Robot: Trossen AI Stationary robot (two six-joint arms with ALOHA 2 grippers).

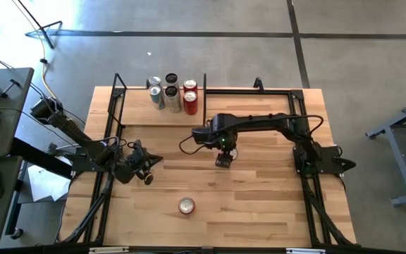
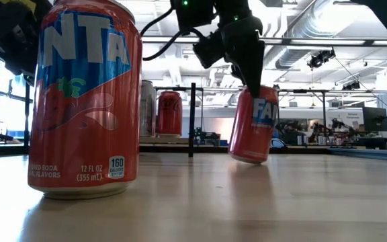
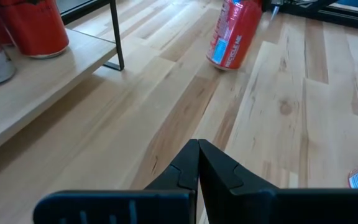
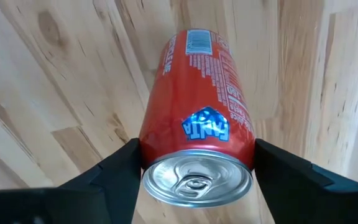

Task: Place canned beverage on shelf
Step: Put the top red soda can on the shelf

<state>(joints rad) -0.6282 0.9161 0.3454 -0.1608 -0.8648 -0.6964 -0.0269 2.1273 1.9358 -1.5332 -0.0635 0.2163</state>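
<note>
My right gripper [image 1: 223,159] is at the table's middle, closed around a red Fanta can [image 4: 197,112] and pointing down. The same can [image 2: 254,124] shows tilted in the low view. A second red can [image 1: 186,205] stands upright on its base near the table's front edge. The shelf [image 1: 136,111], a pale board with black rod uprights, lies at the far left and carries several silver, dark and red cans [image 1: 172,95]. My left gripper [image 3: 199,146] is shut and empty at the table's left side [image 1: 145,175]. My right gripper pinches the can's side wall just below its top rim [image 4: 148,152], one finger [image 4: 114,171] on each opposite side. The fingers come from above, pointing down. The can hangs tilted below them. Its bottom rim [image 2: 247,160] is at the tabletop or just above; I cannot tell which.
The slatted tabletop [image 1: 259,204] has bare wood around the held can and on the right. Black frame rails [image 1: 309,176] run along the table's right side and far edge. The shelf's near upright [image 3: 115,37] stands between the held can and the shelf's cans.
</note>
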